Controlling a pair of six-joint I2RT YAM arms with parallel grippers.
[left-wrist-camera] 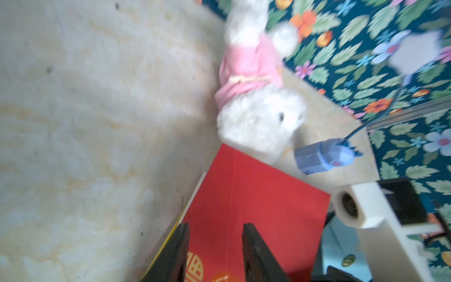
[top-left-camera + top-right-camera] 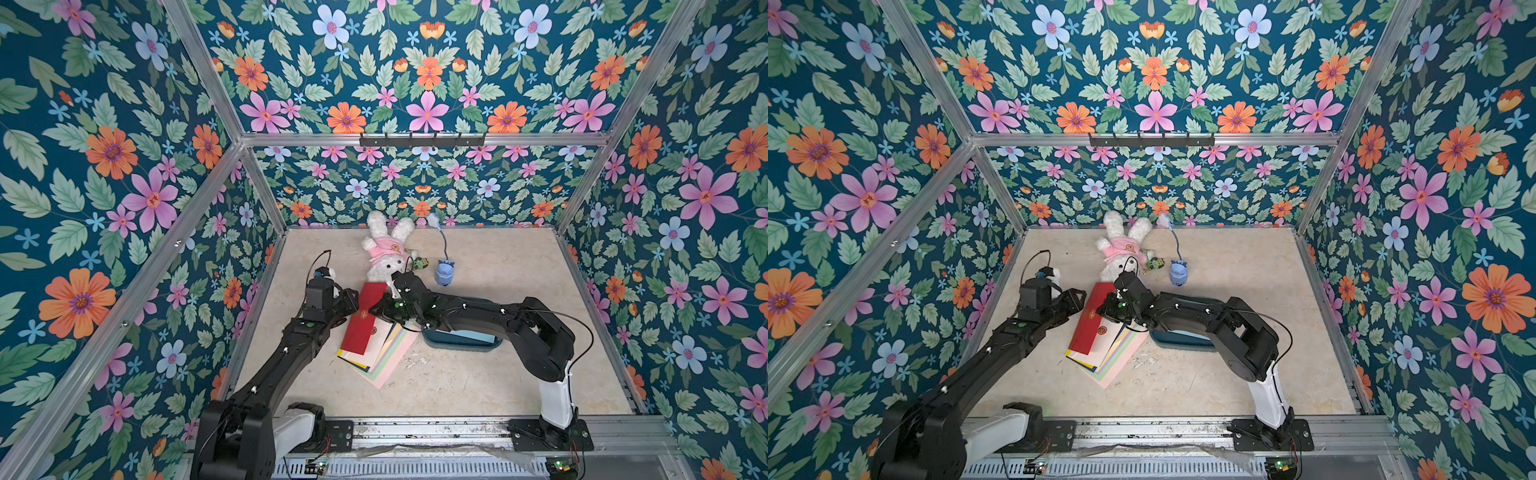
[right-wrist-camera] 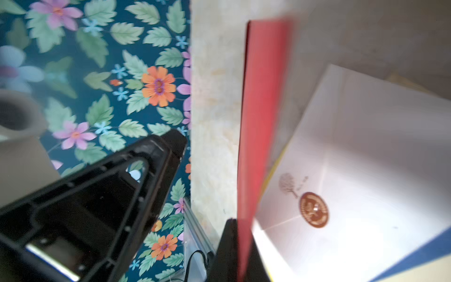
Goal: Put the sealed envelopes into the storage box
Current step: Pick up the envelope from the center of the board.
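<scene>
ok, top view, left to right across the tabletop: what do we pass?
Envelope stack, red envelope uppermost → storage box → right arm's base. Plush rabbit and blue toy left out: farther back, they overlap those sideways.

Robot test cell in a lab, not a lived-in room.
Open aluminium frame (image 2: 291,138) skinned with floral wall panels (image 2: 104,166), a hook rack (image 2: 422,142) on the back bar. Left arm (image 2: 299,345) and right arm (image 2: 478,309) are bolted to a base rail (image 2: 428,430) at the front edge of a marble-look table (image 2: 478,374), with a bare circuit board (image 2: 559,464) and loose cabling beside them. On the table, an odd mix: plush rabbit (image 2: 384,249), sealed envelopes (image 2: 374,345).
</scene>
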